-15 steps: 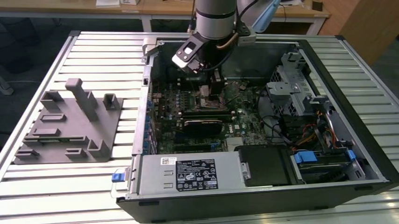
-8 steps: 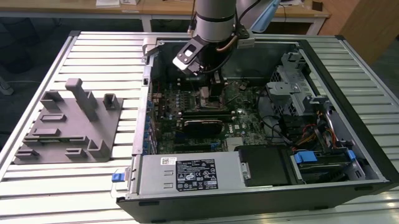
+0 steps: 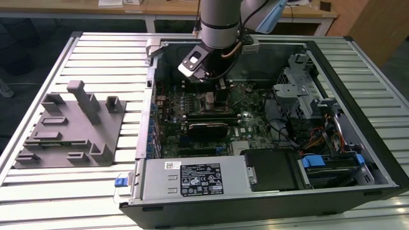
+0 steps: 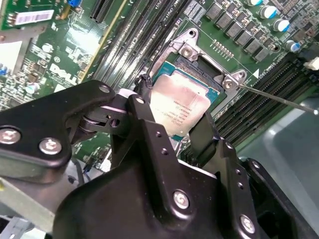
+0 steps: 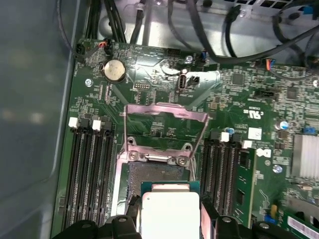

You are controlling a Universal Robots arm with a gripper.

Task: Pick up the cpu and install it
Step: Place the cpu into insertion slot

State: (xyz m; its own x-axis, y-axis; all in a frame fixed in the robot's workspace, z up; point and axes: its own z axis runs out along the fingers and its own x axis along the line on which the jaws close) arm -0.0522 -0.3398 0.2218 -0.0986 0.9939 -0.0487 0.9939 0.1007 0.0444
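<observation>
"Where's the cpu at the moment?"

"Pinched in the end effector. The black fingers are closed on two opposite edges of it, down inside the open computer case that lies on the tabletop."

"And which way is the socket from there?"

"Straight beneath it, on the motherboard. In both wrist views the silver top falls within the socket's outline. A strip of the dark socket bed shows past one edge, on the side nearest the hold-down frame."

"Is that frame clear?"

"It's flipped up and open, on the far side of the socket from the fingers. The thin lever is swung out to one side. The memory slots run along both flanks."

"Does it line up?"

"The cpu's edges look parallel to the socket's sides to me. It's near enough square, so there's no long axis to speak of."

"Seated, or hanging above?"

"I can't tell whether there's a gap. My guess is it's just above or barely touching, so what matters now is the straight drop."
</observation>
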